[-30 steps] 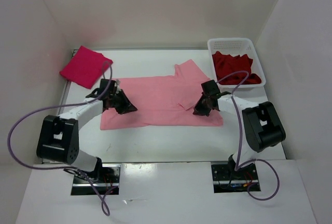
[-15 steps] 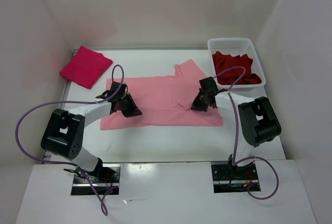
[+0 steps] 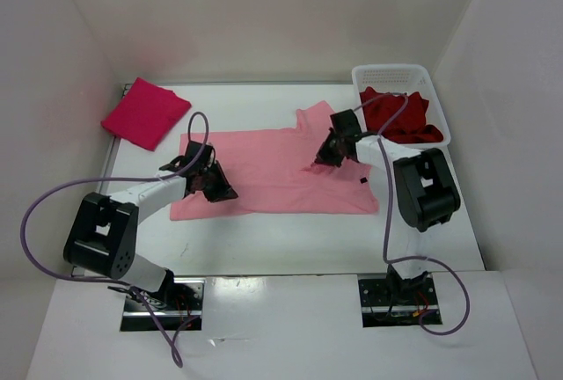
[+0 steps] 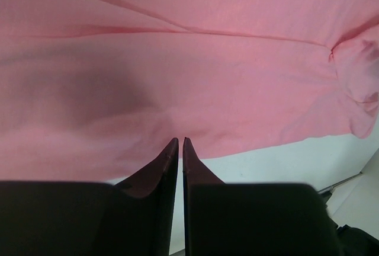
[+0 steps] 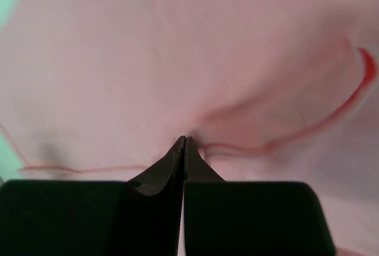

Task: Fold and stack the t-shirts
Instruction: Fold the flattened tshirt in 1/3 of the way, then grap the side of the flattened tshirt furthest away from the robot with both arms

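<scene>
Shirts, three in all: one pale pink shirt (image 3: 273,173) is lying spread at the centre of the table (image 3: 290,230), one crimson shirt (image 3: 143,113) is lying folded at 10 o'clock, and one dark red shirt (image 3: 396,120) is lying crumpled in the one basket (image 3: 391,69) at 2 o'clock. The right gripper is touching the pink one, and the left is hovering above it. The right gripper (image 3: 322,158), toward 1 o'clock, is pinching a pucker of cloth between closed fingers. The left gripper (image 3: 220,188), toward 8 o'clock, is showing only a thin slit.
</scene>
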